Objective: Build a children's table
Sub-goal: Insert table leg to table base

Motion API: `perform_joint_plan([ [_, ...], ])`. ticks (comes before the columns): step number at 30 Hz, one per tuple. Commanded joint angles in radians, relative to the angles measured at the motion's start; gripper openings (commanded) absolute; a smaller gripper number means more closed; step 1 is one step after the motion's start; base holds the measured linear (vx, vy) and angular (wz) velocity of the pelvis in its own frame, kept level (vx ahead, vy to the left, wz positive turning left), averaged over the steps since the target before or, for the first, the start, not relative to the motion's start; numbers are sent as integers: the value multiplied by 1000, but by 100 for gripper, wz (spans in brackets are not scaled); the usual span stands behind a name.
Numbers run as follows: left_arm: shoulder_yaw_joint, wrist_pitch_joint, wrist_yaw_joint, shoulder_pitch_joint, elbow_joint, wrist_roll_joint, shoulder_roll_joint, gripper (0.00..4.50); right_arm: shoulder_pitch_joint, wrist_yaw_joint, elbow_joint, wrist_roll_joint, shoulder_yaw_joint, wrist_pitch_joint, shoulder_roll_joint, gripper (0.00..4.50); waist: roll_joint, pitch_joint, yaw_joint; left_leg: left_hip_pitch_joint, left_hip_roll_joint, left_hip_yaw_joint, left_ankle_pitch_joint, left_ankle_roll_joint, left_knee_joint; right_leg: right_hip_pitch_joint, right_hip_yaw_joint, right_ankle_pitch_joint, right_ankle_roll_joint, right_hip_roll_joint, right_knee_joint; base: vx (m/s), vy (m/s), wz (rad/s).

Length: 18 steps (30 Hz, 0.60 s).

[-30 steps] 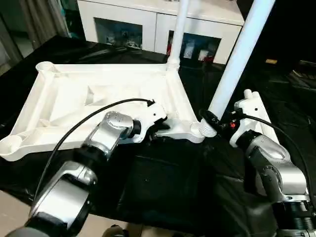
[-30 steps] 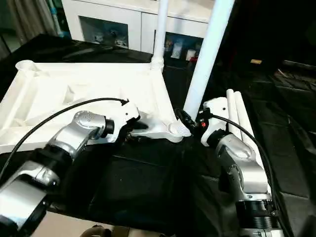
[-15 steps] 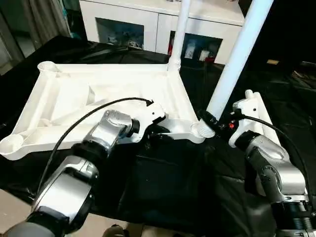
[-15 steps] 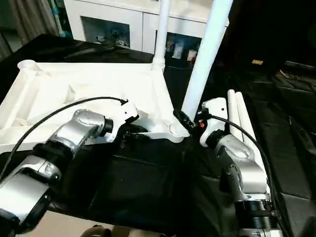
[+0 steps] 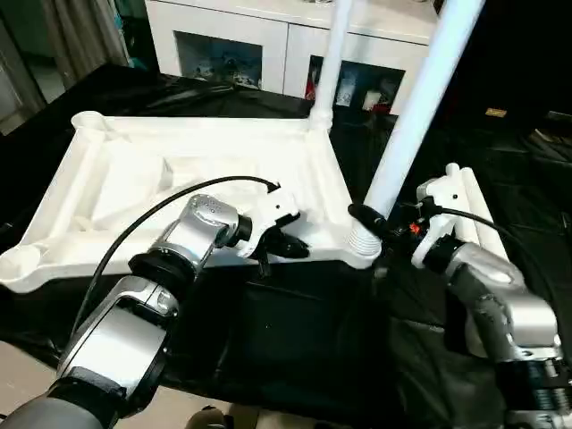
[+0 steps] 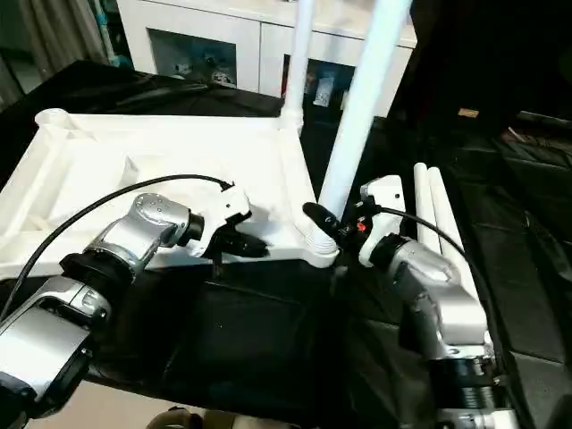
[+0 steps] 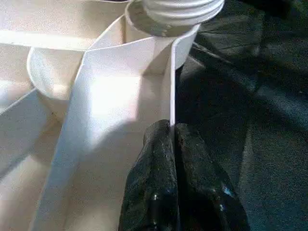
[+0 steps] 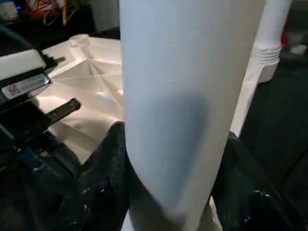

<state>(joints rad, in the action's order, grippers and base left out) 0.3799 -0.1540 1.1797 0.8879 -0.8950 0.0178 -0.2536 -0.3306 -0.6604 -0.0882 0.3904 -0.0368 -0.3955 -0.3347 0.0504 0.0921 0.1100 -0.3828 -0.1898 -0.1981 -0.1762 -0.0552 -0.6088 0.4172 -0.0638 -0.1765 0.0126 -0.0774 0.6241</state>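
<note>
The children's table top (image 5: 179, 170) lies upside down on the black sheet, ribs up. One white leg (image 5: 326, 63) stands in its far right corner socket. My left gripper (image 5: 290, 248) is shut on the thin near rim (image 7: 171, 86), its fingers (image 7: 159, 192) pinching the wall close to the near right corner. My right gripper (image 5: 380, 223) is shut around a second white leg (image 5: 420, 107), a finger (image 8: 108, 178) on each side of the tube (image 8: 178, 96). The leg leans to the right, with its threaded end (image 5: 362, 239) at the near right corner socket.
Two more white legs (image 5: 469, 201) lie side by side on the sheet behind my right arm. A white glass-door cabinet (image 5: 259, 45) stands behind the work table. The far left (image 5: 87, 119) and near left (image 5: 18, 262) corner sockets stand open.
My left gripper has closed onto the table top's near rim. The right gripper has carried the leg's threaded end a little left, over the near right socket.
</note>
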Motion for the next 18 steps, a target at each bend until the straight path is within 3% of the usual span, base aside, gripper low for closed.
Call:
perform_joint_plan([
  [1, 25, -7, 19, -20, 14, 21, -3, 0, -2, -17, 32, 13, -2, -23, -21, 186, -4, -79, 1, 23, -46, 24, -178, 36, 78, -62, 51, -117, 258, -81, -69, 0, 0, 0],
  [9, 44, 18, 33, -77, 79, 55, -38, 0, 18, -33, 42, 8, 9, -54, -44, 186, -4, -73, -1, 25, -47, 25, -213, 19, 83, -56, 52, -196, 232, -82, -79, 0, 0, 0],
  [12, 27, 7, 15, -72, 74, 45, -31, 56, 11, -31, 35, 13, -1, -54, -44, 186, -4, -73, -1, 25, -47, 25, -212, 16, 83, -55, 52, -196, 228, -81, -79, 0, 0, 0],
  [18, 15, 14, 6, -72, 69, 46, -31, 72, 6, -21, 41, 28, -23, -60, -47, 186, -7, -74, -1, 25, -47, 26, -219, 12, 84, -54, 52, -199, 225, -81, -80, 0, 0, 0],
])
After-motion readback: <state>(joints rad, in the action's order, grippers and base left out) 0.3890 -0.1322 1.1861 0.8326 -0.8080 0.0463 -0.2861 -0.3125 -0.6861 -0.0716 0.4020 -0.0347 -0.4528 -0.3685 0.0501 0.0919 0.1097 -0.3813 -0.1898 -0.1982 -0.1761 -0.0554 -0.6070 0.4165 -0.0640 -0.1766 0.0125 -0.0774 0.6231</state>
